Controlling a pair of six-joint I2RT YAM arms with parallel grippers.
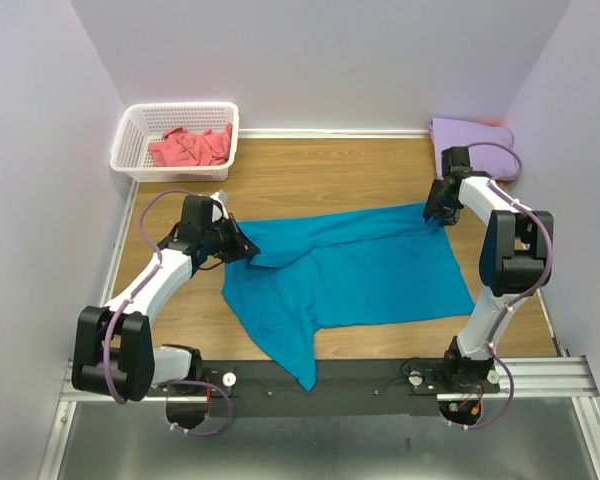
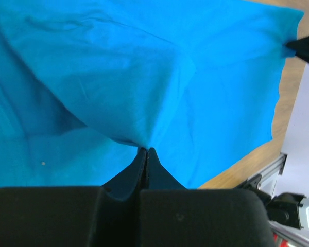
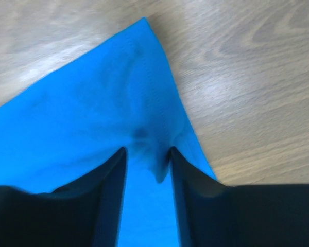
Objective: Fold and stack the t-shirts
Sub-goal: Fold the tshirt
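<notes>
Teal-blue t-shirt [image 1: 355,268] lies spread mid-table [image 1: 320,180], one part trailing to the near edge. Left gripper [image 1: 242,246] has its jaws pinched together on the shirt's left edge, cloth lifted into a peak [image 2: 139,136]. Right gripper [image 1: 438,215] has let go of the cloth near the far right corner [image 3: 149,139], jaws parted. Coral-pink shirt [image 1: 190,146] sits bunched in white basket [image 1: 130,140] far left; lavender shirt [image 1: 475,135] folded at far right corner

Lab: white-walled enclosure [image 1: 330,50], aluminium rail [image 1: 540,375].
</notes>
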